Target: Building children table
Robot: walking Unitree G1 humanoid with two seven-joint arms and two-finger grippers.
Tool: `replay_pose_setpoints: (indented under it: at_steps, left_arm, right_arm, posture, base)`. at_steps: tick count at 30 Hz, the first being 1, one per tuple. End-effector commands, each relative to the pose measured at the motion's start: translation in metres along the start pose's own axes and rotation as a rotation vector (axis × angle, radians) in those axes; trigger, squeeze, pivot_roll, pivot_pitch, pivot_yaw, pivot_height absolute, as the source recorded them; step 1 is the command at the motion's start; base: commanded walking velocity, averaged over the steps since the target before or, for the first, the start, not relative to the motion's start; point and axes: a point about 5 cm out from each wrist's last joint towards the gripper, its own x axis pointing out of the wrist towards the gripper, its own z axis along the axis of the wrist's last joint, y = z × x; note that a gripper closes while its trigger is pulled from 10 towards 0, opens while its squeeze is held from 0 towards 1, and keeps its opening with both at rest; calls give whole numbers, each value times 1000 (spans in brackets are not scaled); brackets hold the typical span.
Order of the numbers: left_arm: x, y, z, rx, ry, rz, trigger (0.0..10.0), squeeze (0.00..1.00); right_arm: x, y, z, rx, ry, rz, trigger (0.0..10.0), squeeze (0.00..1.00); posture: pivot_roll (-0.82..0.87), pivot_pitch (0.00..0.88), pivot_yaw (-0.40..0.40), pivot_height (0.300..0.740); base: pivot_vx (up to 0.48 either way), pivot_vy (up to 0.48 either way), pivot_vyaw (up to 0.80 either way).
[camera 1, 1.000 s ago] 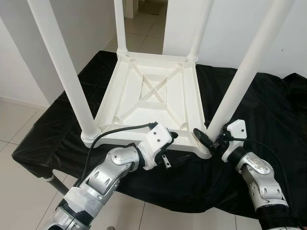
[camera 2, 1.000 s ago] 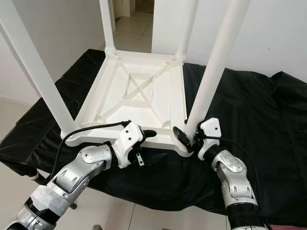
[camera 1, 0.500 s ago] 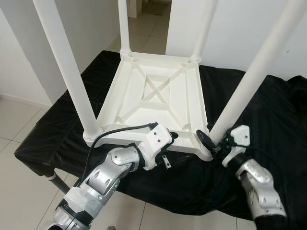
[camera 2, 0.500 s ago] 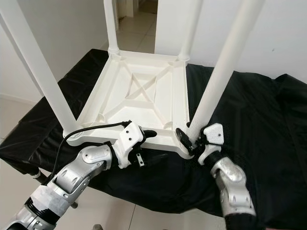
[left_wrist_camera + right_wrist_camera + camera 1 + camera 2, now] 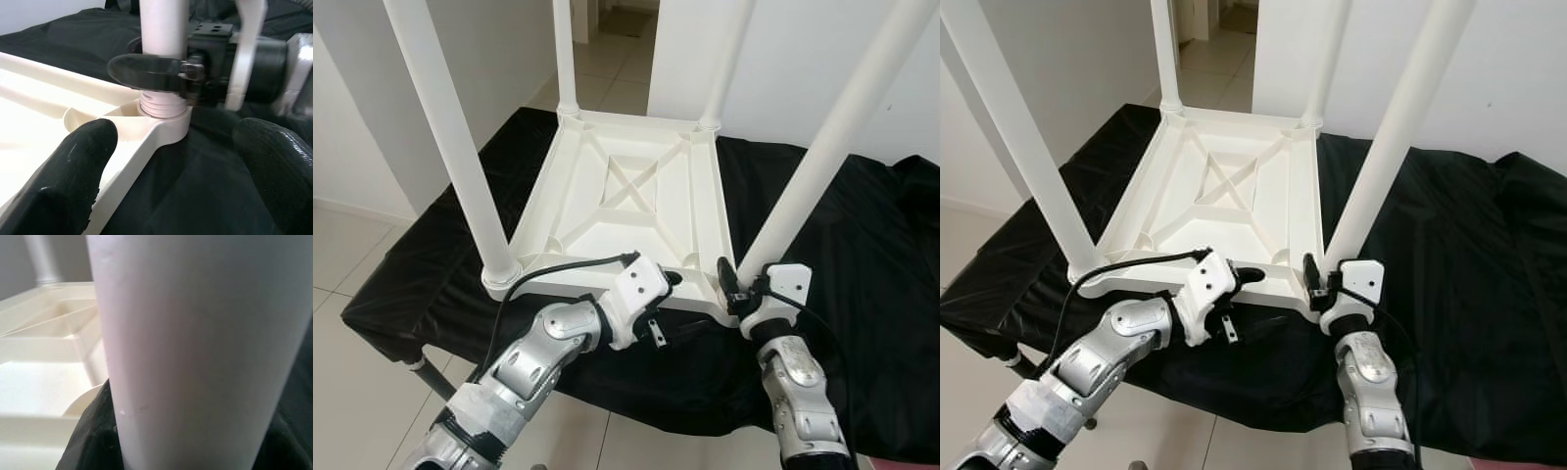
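While the table lies upside down on black cloth, eye views show right gripper clamped on the near-right leg base. Left wrist: left gripper open, straddling the table's edge. Right wrist: leg close up.

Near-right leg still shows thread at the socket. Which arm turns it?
Right. The right gripper is shut on the near-right leg just above its thread; the left gripper straddles the tabletop edge.
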Motion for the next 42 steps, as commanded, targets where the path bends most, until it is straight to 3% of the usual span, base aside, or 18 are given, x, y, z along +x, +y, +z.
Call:
replay_pose_setpoints:
  at_steps: [1,8,20,21,28,29,30,42]
  left_arm:
    - [2,-4,-1,15,10,-88,10000,0]
    - [3,-7,-1,14,2,-88,10000,0]
    - [4,-5,0,12,-3,-86,10000,0]
    - [5,-5,0,12,-6,-87,10000,0]
    - [5,-5,2,12,-15,-86,10000,0]
    - [4,-3,3,7,-18,-74,10000,0]
    - [3,-3,3,1,-22,-66,10000,0]
    - [-1,-3,2,-4,-17,-45,10000,0]
  right_arm:
    - [-8,-13,-27,-15,147,-159,10000,0]
    - [-8,7,-22,0,127,-159,10000,0]
    - [-7,14,-12,17,58,-91,10000,0]
    - [-8,14,-11,20,49,-82,10000,1000]
    - [-13,13,-7,54,23,-16,10000,1000]
    - [-15,12,-6,51,15,25,10000,290]
    - [-16,10,-5,51,11,56,10000,0]
    - [-14,-12,9,-36,-28,321,10000,0]
  posture:
    - [-105,0,-38,740]
    - [-106,0,-46,740]
    - [-124,0,-42,740]
    - [-124,0,-42,740]
    - [-122,0,-38,740]
    - [-124,0,-36,740]
    - [-124,0,-36,740]
    - [-113,0,-42,740]
  base:
    - [0,0,0]
    - [0,0,0]
    - [0,0,0]
    - [0,0,0]
    - [0,0,0]
    - [0,0,0]
    - [0,0,0]
    - [0,0,0]
